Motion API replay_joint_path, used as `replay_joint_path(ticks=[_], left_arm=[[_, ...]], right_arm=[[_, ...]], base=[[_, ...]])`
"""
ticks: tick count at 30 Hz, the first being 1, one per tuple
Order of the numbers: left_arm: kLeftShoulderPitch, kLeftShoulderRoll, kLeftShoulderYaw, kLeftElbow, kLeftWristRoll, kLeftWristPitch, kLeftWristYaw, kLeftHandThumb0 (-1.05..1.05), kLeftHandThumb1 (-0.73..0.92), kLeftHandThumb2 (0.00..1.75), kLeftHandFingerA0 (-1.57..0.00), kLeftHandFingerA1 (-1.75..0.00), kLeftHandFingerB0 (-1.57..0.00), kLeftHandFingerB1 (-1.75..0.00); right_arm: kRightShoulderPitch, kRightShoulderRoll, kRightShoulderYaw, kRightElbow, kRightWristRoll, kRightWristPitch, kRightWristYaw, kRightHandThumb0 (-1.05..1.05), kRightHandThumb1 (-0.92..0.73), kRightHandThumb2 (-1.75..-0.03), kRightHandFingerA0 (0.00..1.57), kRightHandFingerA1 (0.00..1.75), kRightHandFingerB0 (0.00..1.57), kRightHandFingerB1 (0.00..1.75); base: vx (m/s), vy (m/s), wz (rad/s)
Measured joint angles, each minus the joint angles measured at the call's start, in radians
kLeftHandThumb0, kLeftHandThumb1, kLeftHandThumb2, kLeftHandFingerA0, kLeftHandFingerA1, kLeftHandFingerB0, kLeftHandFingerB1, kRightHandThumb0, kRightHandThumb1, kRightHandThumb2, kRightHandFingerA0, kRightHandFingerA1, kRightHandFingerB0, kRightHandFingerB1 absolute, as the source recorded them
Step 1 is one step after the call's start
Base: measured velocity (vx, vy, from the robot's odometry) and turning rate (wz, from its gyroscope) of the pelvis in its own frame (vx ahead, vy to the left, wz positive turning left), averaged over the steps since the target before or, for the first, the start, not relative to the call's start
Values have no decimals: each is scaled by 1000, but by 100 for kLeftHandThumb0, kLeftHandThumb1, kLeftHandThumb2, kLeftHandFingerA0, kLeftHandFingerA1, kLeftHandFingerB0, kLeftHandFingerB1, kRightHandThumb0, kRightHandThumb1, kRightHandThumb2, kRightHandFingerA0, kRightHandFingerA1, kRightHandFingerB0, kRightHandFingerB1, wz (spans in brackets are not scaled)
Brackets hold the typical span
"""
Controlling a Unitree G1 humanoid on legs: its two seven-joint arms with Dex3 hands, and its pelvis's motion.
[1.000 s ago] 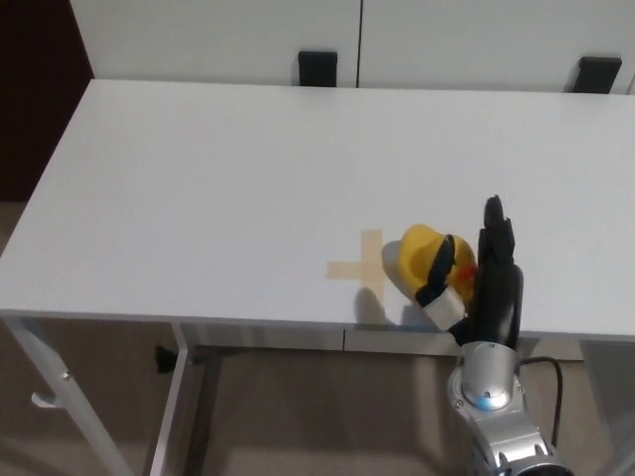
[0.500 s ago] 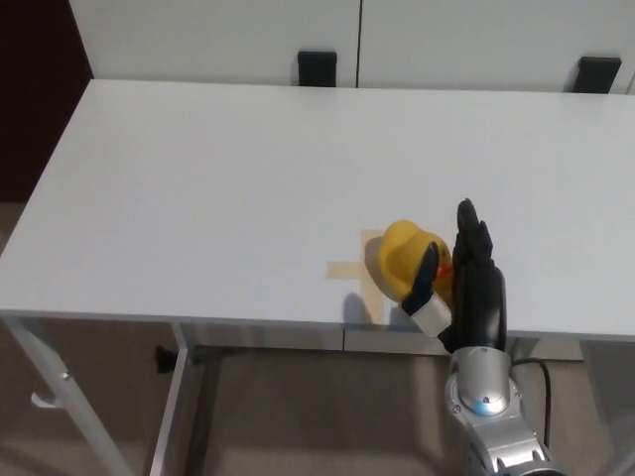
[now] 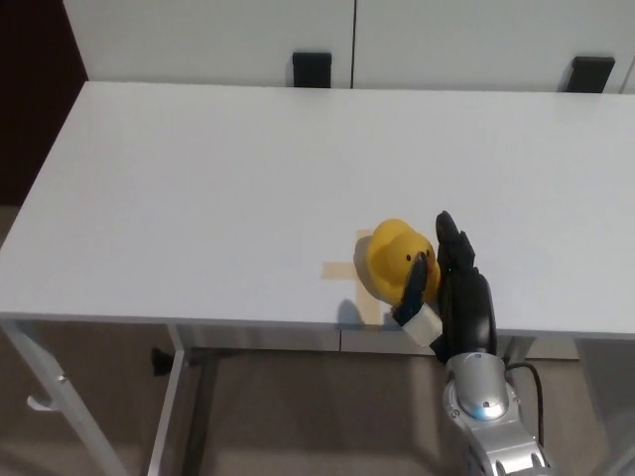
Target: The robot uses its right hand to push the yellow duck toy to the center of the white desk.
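Note:
The yellow duck toy (image 3: 390, 259) sits near the front edge of the white desk (image 3: 228, 188), lying over the right arm of a tan tape cross (image 3: 342, 271). My right hand (image 3: 451, 283) presses against the duck's right side, fingers straight and pointing away from me, thumb (image 3: 415, 283) in front of the toy. It holds nothing. Its silver forearm (image 3: 486, 412) rises from below the desk edge. My left hand does not show.
Two black brackets (image 3: 312, 68) (image 3: 591, 72) stand behind the desk's far edge against a white wall. The desk's metal legs (image 3: 60, 392) and the floor show below the front edge. A dark panel (image 3: 30, 89) is at the far left.
My right hand has slid left with the duck ahead of it; the toy has moved from right of the tape cross onto it. The camera view has shifted slightly.

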Motion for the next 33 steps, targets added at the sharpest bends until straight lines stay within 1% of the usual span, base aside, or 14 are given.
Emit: replay_joint_path(ticks=[5,6,10,11,13,14,18,19,20,22,23,29,30,33], left_arm=[[-1,0,-7,0,1,0,0,31,-46,147,-155,-87,-153,-84],[-1,0,-7,0,1,0,0,45,-43,157,-146,-92,-155,-88],[-1,0,-5,0,0,0,1,45,-43,157,-146,-92,-155,-88],[-1,0,-3,0,-1,0,0,44,-54,164,-140,-101,-148,-94],[-1,0,-2,0,-2,0,0,44,-54,164,-140,-101,-148,-94],[-1,0,-2,0,-2,0,0,39,-43,148,-154,-87,-157,-85],[-1,0,-5,0,-1,0,1,39,-43,148,-154,-87,-157,-85],[-1,-1,-5,0,-1,0,1,43,-49,164,-143,-97,-150,-93],[-1,-1,-5,0,-1,0,1,11,-16,88,-140,-124,-137,-121],[-1,-3,-5,0,-1,0,1,11,-16,88,-140,-124,-137,-121],[-1,-3,-5,0,-1,0,1,44,-46,163,-146,-92,-151,-89],[-1,-4,-10,0,0,0,1,53,-48,167,-141,-103,-148,-94],[-1,-4,-10,0,0,0,1,29,-48,147,-152,-90,-152,-85],[-2,-4,-10,1,0,0,1,26,-44,137,-149,-89,-150,-85]], right_arm=[[0,0,11,-33,2,52,36,-103,-85,-120,0,6,0,1],[0,0,14,-37,2,59,42,-104,-84,-121,0,6,0,1],[0,0,20,-49,2,79,59,-104,-84,-121,0,6,0,1],[1,0,22,-56,2,89,66,-89,-92,-72,0,3,0,11],[1,0,24,-60,2,96,71,-89,-92,-72,0,3,0,11],[2,-1,27,-68,3,106,78,-100,-83,-120,0,7,0,3],[3,-3,32,-84,4,126,96,-100,-83,-120,0,7,0,3],[3,-5,37,-93,4,138,107,-101,-82,-121,0,7,0,2],[4,-6,39,-98,4,145,113,-104,-87,-121,0,5,0,0],[5,-6,43,-107,4,157,124,-104,-87,-121,0,5,0,0],[8,-8,44,-113,4,160,132,-105,-89,-122,0,5,0,0],[40,-31,38,-147,10,154,167,-97,-83,-123,0,13,0,10],[46,-37,35,-155,10,152,169,-93,-92,-87,0,0,0,0],[64,-54,29,-176,6,147,164,-89,-92,-86,0,0,0,0]], base=[[0,0,0],[0,0,0],[0,0,0],[0,0,0],[0,0,0],[0,0,0],[0,0,0],[0,0,0],[0,0,0],[0,0,0],[0,0,0],[0,0,0],[0,0,0],[0,0,3]])
